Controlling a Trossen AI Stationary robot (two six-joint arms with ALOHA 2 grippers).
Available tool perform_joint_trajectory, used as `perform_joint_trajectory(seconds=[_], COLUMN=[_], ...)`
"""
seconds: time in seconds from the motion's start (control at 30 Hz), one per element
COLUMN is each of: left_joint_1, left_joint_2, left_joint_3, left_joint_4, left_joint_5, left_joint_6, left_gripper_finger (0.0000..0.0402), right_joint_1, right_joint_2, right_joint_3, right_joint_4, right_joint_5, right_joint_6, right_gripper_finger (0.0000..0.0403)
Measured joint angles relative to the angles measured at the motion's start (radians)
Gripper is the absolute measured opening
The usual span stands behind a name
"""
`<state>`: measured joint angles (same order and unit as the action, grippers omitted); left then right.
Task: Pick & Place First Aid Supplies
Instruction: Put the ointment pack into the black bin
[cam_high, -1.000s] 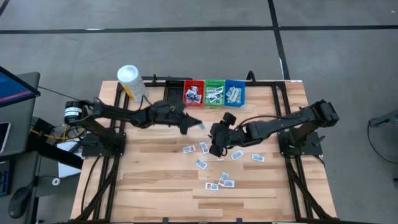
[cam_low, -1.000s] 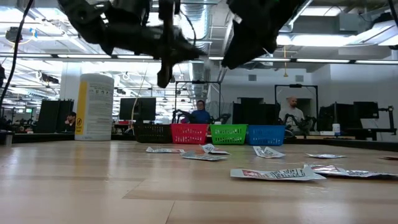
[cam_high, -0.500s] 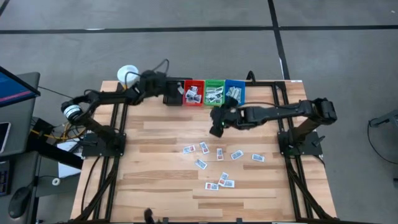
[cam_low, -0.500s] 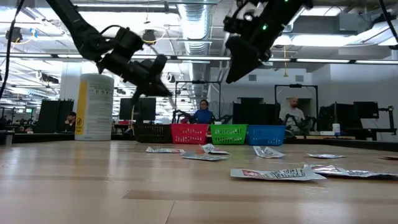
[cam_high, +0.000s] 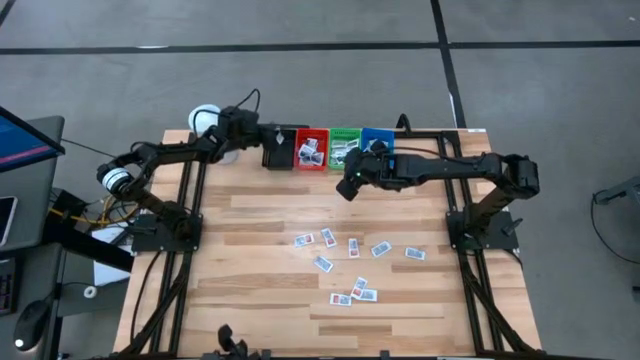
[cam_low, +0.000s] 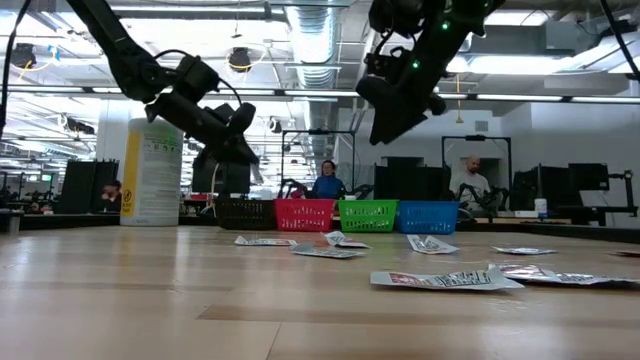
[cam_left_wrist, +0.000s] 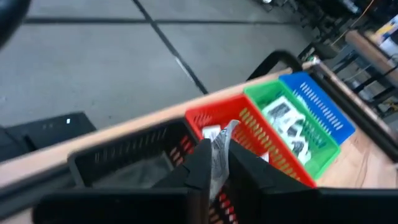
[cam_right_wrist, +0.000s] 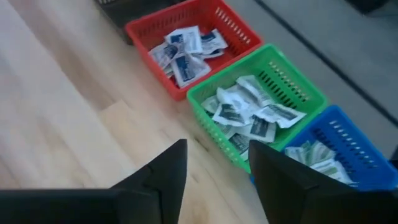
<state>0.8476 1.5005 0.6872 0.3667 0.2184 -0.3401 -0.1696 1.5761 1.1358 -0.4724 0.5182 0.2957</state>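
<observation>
Above the black bin (cam_high: 272, 148), the left gripper (cam_left_wrist: 214, 163) pinches a white packet (cam_left_wrist: 220, 149); right gripper (cam_right_wrist: 214, 163), fingers parted and empty, hovers near the green bin (cam_right_wrist: 292, 87); loose packets (cam_high: 350, 262) dot mid-table.

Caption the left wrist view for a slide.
Left gripper pinches a white packet above the black bin and red bin.

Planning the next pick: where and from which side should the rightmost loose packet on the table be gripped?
Come straight down and pinch the packet across its narrower width. It lies flat on the table, so no side offers an edge, and it sits apart from its nearest neighbour, leaving finger room. The right gripper looks closer.
</observation>
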Motion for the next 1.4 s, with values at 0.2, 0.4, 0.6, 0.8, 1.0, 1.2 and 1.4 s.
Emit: perform_joint_trajectory(seconds=[0.2, 0.4, 0.6, 0.8, 1.0, 1.2, 1.4], left_joint_1=[-0.013, -0.031, -0.119, -0.292, -0.514, -0.727, -0.826], left_joint_2=[-0.001, -0.044, -0.149, -0.247, -0.29, -0.291, -0.291], left_joint_3=[0.0, 0.0, 0.0, 0.0, 0.0, 0.0, -0.001], left_joint_4=[-0.083, -0.158, -0.169, -0.168, -0.165, -0.164, -0.164], left_joint_5=[0.002, 0.021, 0.021, 0.019, -0.008, -0.117, -0.168], left_joint_6=[0.003, 0.004, 0.007, -0.008, -0.041, -0.068, -0.06], left_gripper_finger=[0.0085, 0.0092, 0.0091, 0.009, 0.009, 0.009, 0.009], right_joint_1=[-0.021, -0.018, 0.063, 0.195, 0.368, 0.549, 0.673], right_joint_2=[0.0, 0.0, -0.011, -0.212, -0.474, -0.612, -0.596], right_joint_3=[0.0, 0.0, -0.018, -0.255, -0.507, -0.63, -0.667], right_joint_4=[-0.059, -0.231, -0.429, -0.306, -0.278, -0.282, -0.28], right_joint_5=[-0.141, -0.181, -0.179, -0.18, -0.181, -0.194, -0.267], right_joint_6=[-0.041, -0.091, -0.12, 0.022, 0.328, 0.547, 0.649], right_gripper_finger=[0.0195, 0.0209, 0.0196, 0.0182, 0.0176, 0.0182, 0.0193])
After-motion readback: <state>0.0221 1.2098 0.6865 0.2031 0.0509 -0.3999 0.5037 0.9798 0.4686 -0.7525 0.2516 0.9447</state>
